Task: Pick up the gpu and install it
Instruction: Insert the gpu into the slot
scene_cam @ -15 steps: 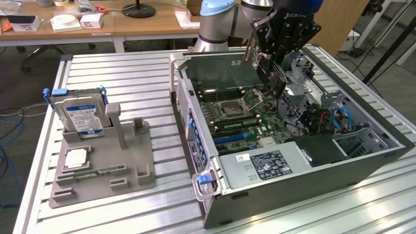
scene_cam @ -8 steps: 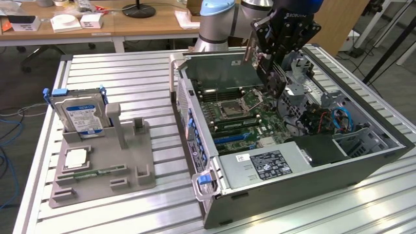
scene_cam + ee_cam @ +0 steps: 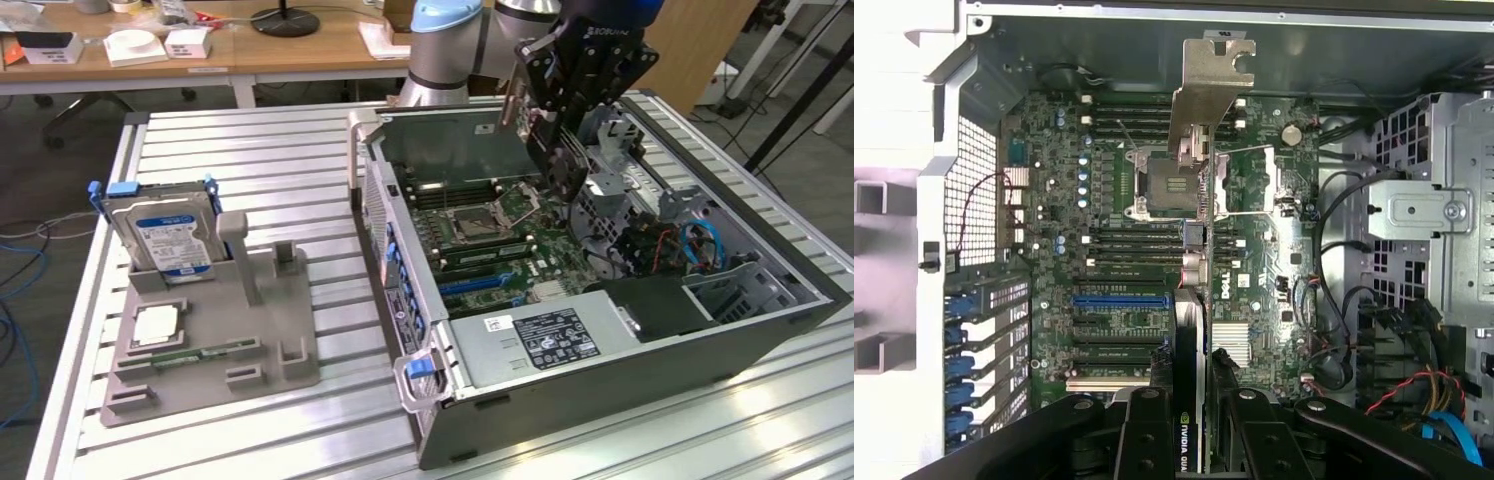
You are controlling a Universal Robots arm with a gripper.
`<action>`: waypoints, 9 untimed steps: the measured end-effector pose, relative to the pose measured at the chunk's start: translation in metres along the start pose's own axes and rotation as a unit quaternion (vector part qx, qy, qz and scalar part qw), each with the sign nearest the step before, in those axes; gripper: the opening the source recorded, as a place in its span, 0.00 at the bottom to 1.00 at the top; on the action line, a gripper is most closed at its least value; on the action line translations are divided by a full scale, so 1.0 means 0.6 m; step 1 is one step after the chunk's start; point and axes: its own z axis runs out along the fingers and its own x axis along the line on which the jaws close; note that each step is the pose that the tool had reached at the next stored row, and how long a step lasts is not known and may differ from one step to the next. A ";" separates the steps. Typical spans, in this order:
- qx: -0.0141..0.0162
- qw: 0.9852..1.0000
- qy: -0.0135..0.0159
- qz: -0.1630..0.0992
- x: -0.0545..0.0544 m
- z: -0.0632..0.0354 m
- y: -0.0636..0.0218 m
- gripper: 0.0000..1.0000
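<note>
As gripper (image 3: 1196,405) clamps it, gpu (image 3: 1209,100) hangs upright

The gpu (image 3: 1211,100), held in the pincer (image 3: 1194,425), hangs over the motherboard (image 3: 1114,200) inside the case (image 3: 747,340).

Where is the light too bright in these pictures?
Exterior view: glare whitens the table beside the case. Wrist view: the table past the case's vented wall washes out white, while the end effector gripping the gpu looks nearly black.
</note>
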 end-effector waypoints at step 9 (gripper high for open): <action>0.000 1.000 0.000 -0.005 0.000 0.000 0.000 0.26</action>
